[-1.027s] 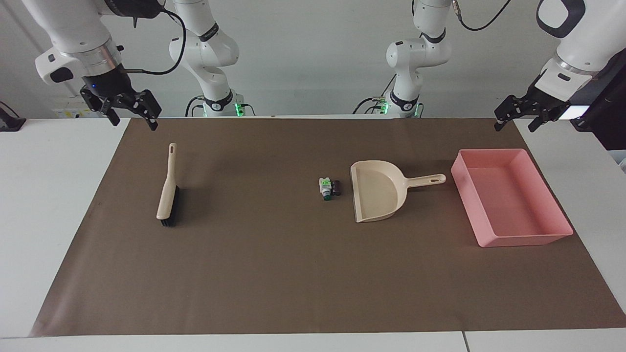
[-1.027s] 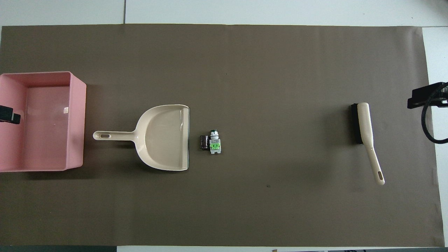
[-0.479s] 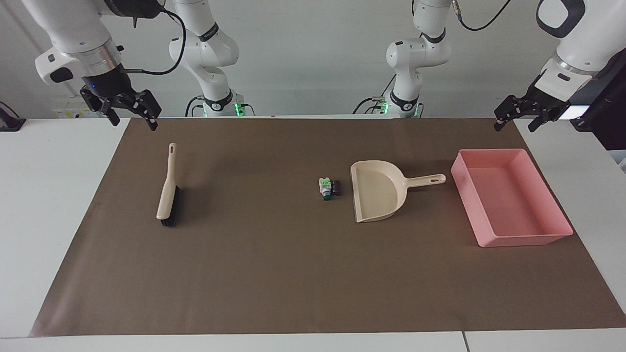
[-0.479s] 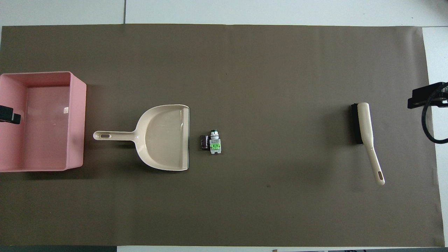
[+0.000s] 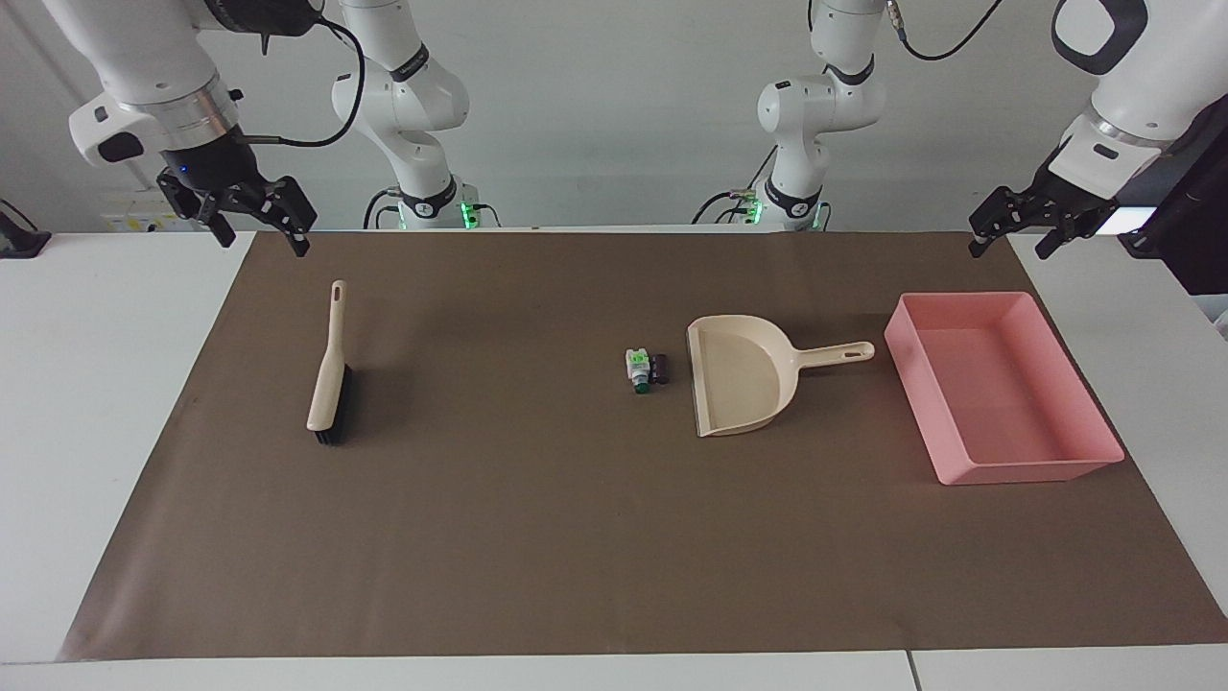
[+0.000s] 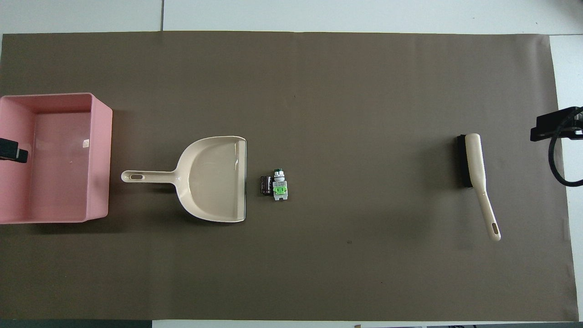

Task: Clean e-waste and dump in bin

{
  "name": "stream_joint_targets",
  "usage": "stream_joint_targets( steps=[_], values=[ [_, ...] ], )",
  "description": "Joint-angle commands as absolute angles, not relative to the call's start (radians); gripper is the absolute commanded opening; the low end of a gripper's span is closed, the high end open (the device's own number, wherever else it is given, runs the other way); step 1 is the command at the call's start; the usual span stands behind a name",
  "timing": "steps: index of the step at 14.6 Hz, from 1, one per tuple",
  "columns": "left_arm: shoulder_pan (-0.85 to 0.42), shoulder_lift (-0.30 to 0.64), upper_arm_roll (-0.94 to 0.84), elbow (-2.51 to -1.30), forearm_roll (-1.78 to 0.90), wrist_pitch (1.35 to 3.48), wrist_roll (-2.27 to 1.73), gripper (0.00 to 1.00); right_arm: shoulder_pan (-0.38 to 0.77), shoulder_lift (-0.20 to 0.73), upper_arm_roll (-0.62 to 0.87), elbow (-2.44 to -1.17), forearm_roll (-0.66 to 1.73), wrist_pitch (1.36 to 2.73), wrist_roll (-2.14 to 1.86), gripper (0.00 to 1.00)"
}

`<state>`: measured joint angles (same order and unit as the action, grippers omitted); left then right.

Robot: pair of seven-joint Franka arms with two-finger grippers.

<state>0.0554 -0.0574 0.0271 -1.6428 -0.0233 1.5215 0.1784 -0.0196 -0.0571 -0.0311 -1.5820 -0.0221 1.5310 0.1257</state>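
Left tool (image 5: 1009, 231) raised with fingers spread, gripping nothing, poised over the brown mat's (image 5: 576, 537) corner at the left arm's end of the bench (image 5: 86, 384). Right tool (image 5: 257, 223) likewise raised, fingers apart and empty, over the mat's edge at the right arm's end. Pink bin (image 5: 1103, 443) flat on the mat, below the left tool and farther from the robots than that tool's spot, open side up, nothing visible inside. Beige dustpan (image 5: 739, 379) just beside the bin toward the right tool, handle aimed at the bin but apart from it, open mouth turned toward the right arm's end. E-waste directly before that mouth, close but not touching: a dark brown-black part (image 5: 659, 369) nearest the pan, and a white part with green marks (image 5: 636, 366) pressed against it on the right tool's side, its green tip pointing away from the robots. Hand brush (image 5: 328, 372) well apart from the e-waste, lying on the mat below the right tool, cream handle pointing toward the robots, black bristles along the side facing the e-waste.
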Motion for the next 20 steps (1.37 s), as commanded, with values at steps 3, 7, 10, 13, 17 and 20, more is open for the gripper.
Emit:
stream_joint_targets(
  steps=[3,7,10,13,17,20],
  values=[
    [0.043,-0.074,0.02,-1.661,-0.034,1.529,0.163,0.99,-0.023,-0.061,-0.025,-1.588,-0.018,1.539,0.158,1.0],
    [-0.006,-0.106,0.017,-1.739,-0.034,1.608,0.239,0.97,-0.023,-0.061,-0.023,-1.588,-0.018,1.539,0.158,1.0],
    [-0.037,-0.133,0.017,-1.795,-0.034,1.646,0.573,0.97,-0.023,-0.061,-0.025,-1.588,-0.018,1.539,0.158,1.0],
    [-0.099,-0.153,0.018,-1.833,-0.034,1.655,0.873,0.98,-0.023,-0.061,-0.025,-1.588,-0.018,1.539,0.156,1.0],
    [-0.153,-0.207,0.018,-1.962,-0.023,1.774,1.086,0.98,-0.023,-0.067,-0.025,-1.603,-0.018,1.54,0.158,1.0],
    [-0.244,-0.192,0.017,-2.051,0.083,1.882,1.089,0.98,-0.025,-0.087,-0.025,-1.647,-0.018,1.548,0.16,1.0]
  ],
)
